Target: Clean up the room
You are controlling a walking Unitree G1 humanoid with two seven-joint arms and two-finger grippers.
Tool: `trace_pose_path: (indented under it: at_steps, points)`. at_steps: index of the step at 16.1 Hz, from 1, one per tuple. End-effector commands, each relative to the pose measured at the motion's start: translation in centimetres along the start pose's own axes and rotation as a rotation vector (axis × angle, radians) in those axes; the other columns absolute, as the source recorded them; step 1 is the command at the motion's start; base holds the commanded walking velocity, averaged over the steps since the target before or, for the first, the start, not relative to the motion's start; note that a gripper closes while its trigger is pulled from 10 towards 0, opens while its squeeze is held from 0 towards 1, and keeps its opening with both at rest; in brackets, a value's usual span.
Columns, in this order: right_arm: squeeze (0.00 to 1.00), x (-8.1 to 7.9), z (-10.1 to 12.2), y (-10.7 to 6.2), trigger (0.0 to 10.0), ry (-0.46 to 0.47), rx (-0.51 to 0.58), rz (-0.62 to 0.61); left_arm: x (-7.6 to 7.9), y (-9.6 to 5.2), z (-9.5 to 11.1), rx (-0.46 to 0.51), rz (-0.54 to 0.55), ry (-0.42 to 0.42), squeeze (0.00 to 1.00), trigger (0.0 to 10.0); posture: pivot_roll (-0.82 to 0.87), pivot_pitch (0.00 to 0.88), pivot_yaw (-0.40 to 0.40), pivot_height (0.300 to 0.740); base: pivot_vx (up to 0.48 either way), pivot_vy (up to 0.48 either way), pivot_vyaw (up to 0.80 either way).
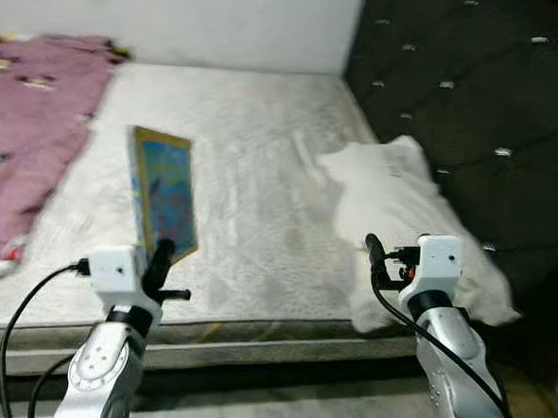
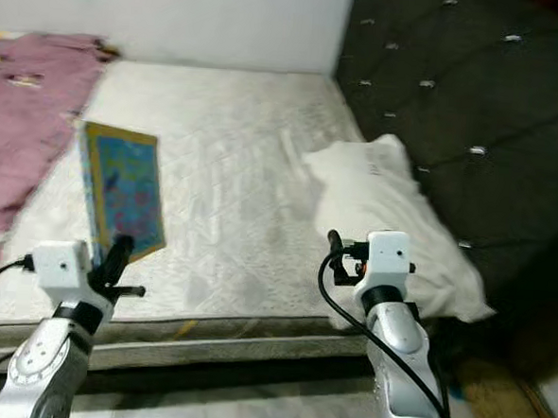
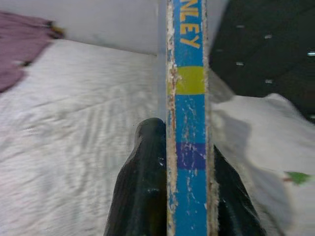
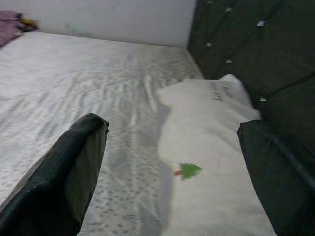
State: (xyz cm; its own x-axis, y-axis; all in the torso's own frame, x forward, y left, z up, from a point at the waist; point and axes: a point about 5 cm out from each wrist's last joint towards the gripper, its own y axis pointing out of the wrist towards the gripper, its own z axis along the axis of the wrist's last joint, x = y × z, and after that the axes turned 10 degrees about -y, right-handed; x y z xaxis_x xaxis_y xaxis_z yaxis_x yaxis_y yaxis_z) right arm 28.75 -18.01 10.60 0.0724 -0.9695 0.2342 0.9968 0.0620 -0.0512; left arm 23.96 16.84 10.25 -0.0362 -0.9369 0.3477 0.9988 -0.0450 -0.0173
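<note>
- Head views: my left gripper (image 1: 165, 251) pinches the picture book (image 1: 163, 192) by its bottom edge, upright above the mattress (image 1: 254, 151) near edge, around 8 o'clock. Held that low, it could lever over and slip.
- Left wrist view: both fingers (image 3: 140, 191) clamp the worn spine (image 3: 188, 123); the grip looks narrow, so I reckon a jolt twists it loose.
- Right wrist view: my right gripper (image 4: 172, 162) gapes wide, empty, over the white pillow (image 4: 206, 147) at 4 o'clock; it could snag that fabric.
- Purple blanket (image 1: 28, 127) waits at 10 o'clock.
</note>
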Motion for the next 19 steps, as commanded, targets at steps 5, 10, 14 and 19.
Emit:
trace_pose_path:
  at_steps: [5,10,14,19]
  points:
    - [0.00,-0.20,0.55,0.41,10.0,-0.002,0.015,0.000,0.31,0.43,1.60,0.067,-0.036,0.007,0.00,10.0,-0.04,0.041,-0.044,0.740,0.355,0.000,0.00]
    - [0.00,-0.38,0.81,0.77,10.0,0.003,0.025,-0.002,0.99,0.66,1.46,0.064,-0.051,-0.010,0.00,10.0,-0.05,0.044,-0.041,0.740,0.362,0.000,0.00]
    - [0.00,-0.30,0.66,0.71,10.0,0.001,0.021,-0.011,1.10,0.77,1.40,0.061,-0.056,-0.019,0.00,10.0,-0.05,0.045,-0.041,0.740,0.364,0.000,0.00]
    - [0.00,-0.16,0.65,0.88,10.0,-0.002,0.021,-0.015,1.27,1.06,1.12,0.050,-0.025,-0.038,0.00,10.0,-0.05,0.048,-0.041,0.740,0.137,0.000,0.00]
